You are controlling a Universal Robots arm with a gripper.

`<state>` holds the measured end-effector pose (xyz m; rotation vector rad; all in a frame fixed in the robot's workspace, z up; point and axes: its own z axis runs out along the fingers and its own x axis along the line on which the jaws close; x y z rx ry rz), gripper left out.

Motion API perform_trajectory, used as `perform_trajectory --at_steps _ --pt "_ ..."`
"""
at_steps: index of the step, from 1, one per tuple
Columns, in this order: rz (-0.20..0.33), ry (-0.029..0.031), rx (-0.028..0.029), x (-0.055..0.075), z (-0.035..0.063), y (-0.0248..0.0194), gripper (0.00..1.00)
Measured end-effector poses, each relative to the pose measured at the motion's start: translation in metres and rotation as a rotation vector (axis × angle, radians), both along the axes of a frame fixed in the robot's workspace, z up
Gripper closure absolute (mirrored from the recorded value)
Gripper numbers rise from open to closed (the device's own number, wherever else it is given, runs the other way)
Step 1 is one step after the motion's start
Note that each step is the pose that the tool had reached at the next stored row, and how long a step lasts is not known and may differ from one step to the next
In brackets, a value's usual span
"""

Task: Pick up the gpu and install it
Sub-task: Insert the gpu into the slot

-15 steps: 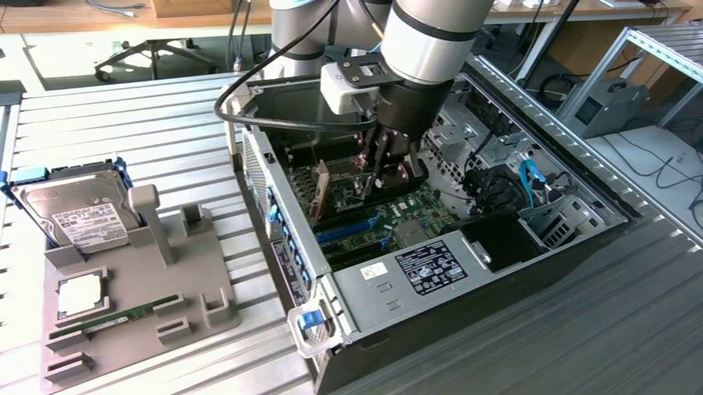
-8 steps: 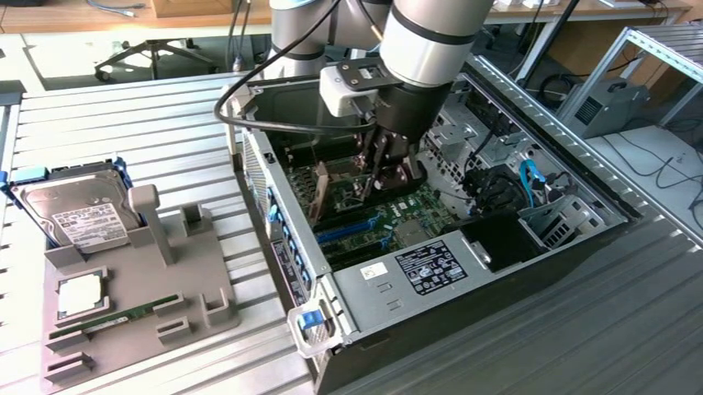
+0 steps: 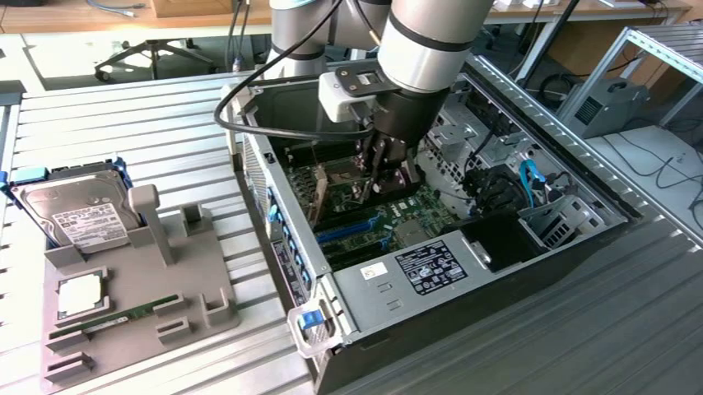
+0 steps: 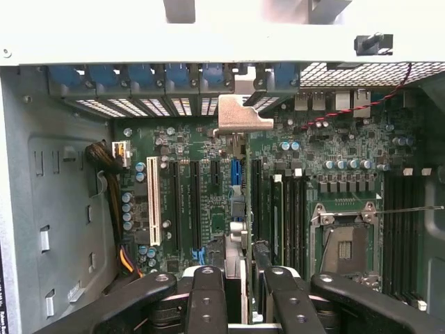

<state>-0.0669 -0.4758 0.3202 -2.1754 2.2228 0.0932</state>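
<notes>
I am watching the arm (image 3: 423, 41) coming down steeply from the top middle of the exterior view into the open computer case (image 3: 379, 284). Its wrist is pointing straight down at the motherboard (image 3: 412, 216), and the gripper (image 3: 383, 177) is sitting deep inside the case at the centre of the frame.

In the wrist view, the gripper (image 4: 245, 275) is closest to the lens. Its two black fingers (image 4: 207, 292) are clamping the gpu (image 4: 236, 233) between them, so I am reading the grasp as closed on the card. The gpu is standing on its edge, square to the motherboard (image 4: 208, 149). Its long axis is running away from the fingers toward the rear wall of the case, in line with the expansion slots and just beside the short blue slot (image 4: 235, 174). Its silver end bracket (image 4: 243, 115) is leading, right up against the row of blue-clipped slot covers (image 4: 156, 78) on that rear wall. I cannot tell whether the card's lower edge is seated in a slot. Farther across the board, the bare processor socket (image 4: 345, 240) is lying open.

At the lower left of the exterior view, a grey tray (image 3: 181, 284) is resting on the slatted table (image 3: 571, 337), well apart from the gripper. It is carrying a hard drive (image 3: 82, 218) standing up and a memory stick (image 3: 115, 317) lying flat.
</notes>
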Motion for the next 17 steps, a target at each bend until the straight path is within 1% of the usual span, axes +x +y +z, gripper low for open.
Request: perform_trajectory --at_steps 7,17 --pt "0.000 0.0000 -0.0011 -0.0005 -0.0045 0.0000 0.73" --pt "0.000 -0.0001 -0.0023 -0.0063 -0.0094 0.0002 0.73"
